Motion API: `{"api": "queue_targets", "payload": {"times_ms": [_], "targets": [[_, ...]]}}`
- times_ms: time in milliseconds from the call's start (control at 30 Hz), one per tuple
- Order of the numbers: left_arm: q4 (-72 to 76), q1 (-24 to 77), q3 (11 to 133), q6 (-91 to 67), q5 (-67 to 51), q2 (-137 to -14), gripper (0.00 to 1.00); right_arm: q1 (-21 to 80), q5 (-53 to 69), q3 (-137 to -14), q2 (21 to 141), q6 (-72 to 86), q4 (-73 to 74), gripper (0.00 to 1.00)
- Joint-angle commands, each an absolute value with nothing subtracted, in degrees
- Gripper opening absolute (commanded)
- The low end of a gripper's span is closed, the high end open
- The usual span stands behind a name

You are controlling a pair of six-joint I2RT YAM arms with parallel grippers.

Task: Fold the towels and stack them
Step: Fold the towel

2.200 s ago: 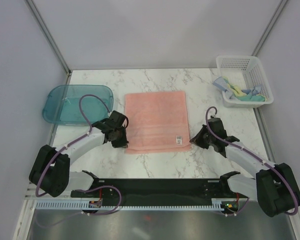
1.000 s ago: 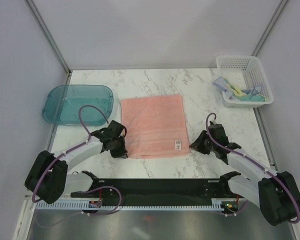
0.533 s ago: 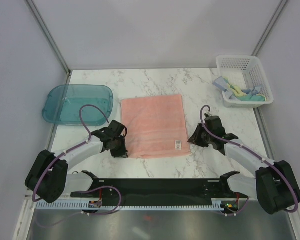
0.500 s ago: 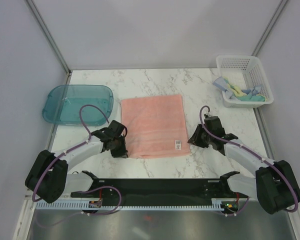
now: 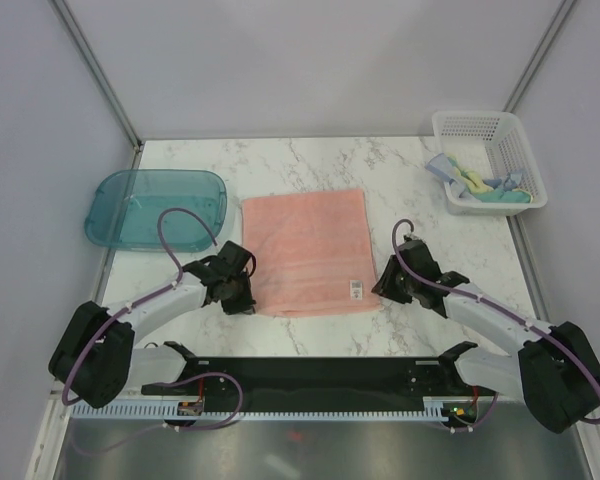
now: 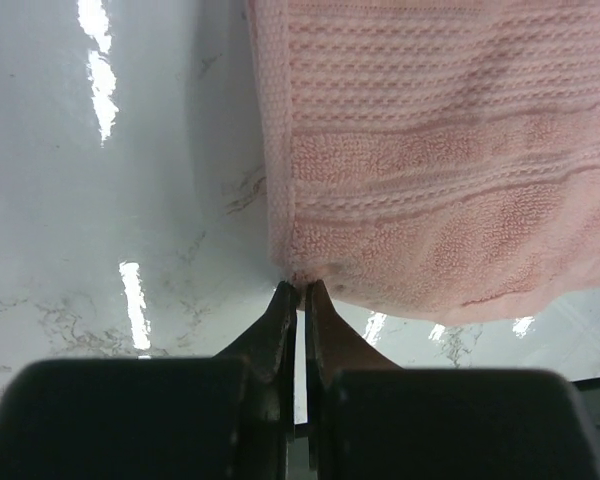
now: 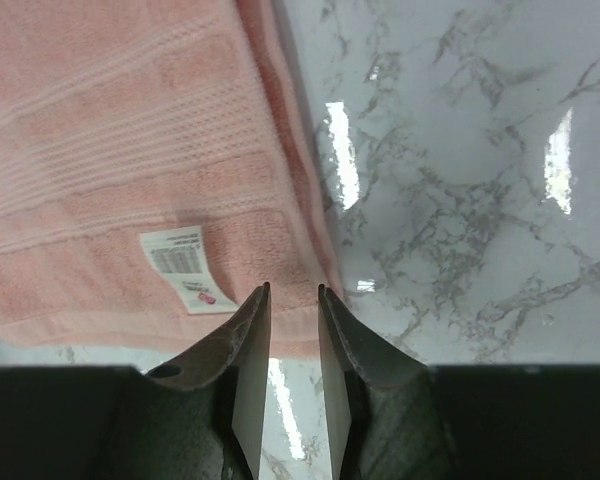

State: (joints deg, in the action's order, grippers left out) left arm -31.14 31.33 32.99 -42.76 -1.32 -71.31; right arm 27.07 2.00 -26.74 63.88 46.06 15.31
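Teal tray (image 5: 93, 216): It is set near the table's (image 5: 410, 170) left edge, apart from the cloth. No risk is judged here.

Left gripper (image 6: 300, 291): It is clenched on the very tip of the near-left corner of the salmon-pink towel (image 5: 308, 245). Only a sliver of terry is caught between the fingertips. If that corner is lifted quickly, it could be pulled free by the cloth's weight.

Salmon-pink towel: 1 cloth is spread flat at the table's middle, closer to the near edge. A skewed fold is likely if only 1 corner is raised, since the free side would drag on the marble.

White tag (image 7: 185, 265): It is sewn near the near-right corner, just left of the right fingers. It could be pinched instead of the hem, and a thin tag alone would be held poorly.

Right gripper (image 7: 292, 291): It is released, with the jaws a narrow gap apart over the near-right edge and nothing grasped. The hem could be pushed away rather than caught if the jaws are lowered this narrow.

Other towels (image 5: 480, 185): Several are heaped in the white basket (image 5: 520, 140) at the far-right corner, not yet folded.
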Motion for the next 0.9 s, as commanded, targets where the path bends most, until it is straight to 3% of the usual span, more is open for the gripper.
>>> {"api": "queue_targets", "payload": {"times_ms": [0, 233, 300, 333, 467, 500, 533, 633, 733, 867], "targets": [[-33.04, 31.99, 31.64, -45.70, 5.71, -69.70, 0.02, 27.25, -3.16, -25.40, 66.09, 47.37, 15.65, 0.32], [-36.56, 33.84, 32.17, -47.28, 8.00, -68.73, 0.05, 27.25, -7.72, -23.38, 64.43, 46.41, 18.71, 0.28], [-36.82, 34.27, 32.25, -47.81, 6.77, -68.99, 0.14, 27.25, -8.79, -23.38, 63.20, 45.88, 20.29, 0.27], [-36.91, 34.45, 32.34, -47.99, 4.77, -68.99, 0.24, 27.25, -8.79, -23.29, 62.67, 45.88, 20.39, 0.27], [-38.93, 35.59, 33.92, -49.30, 2.03, -64.10, 0.42, 27.25, -6.95, -24.51, 60.47, 45.09, 21.35, 0.27], [-39.63, 35.60, 35.67, -49.57, 2.37, -62.77, 0.52, 27.25, -6.68, -25.22, 59.51, 44.65, 21.71, 0.28], [-41.90, 35.60, 37.08, -49.40, 3.94, -61.80, 0.55, 27.16, -6.16, -26.01, 59.07, 43.87, 22.06, 0.28], [-44.12, 35.16, 44.89, -47.20, 7.54, -60.90, 0.60, 27.25, -5.36, -30.66, 58.36, 41.32, 22.50, 0.36], [-43.25, 31.22, 54.20, -42.20, 9.48, -65.64, 0.61, 26.72, -4.58, -39.86, 61.77, 32.91, 20.14, 0.57], [-40.97, 26.91, 66.86, -31.84, 12.56, -75.83, 0.64, 24.97, 1.57, -51.72, 73.96, 23.58, 17.23, 0.70]]}}
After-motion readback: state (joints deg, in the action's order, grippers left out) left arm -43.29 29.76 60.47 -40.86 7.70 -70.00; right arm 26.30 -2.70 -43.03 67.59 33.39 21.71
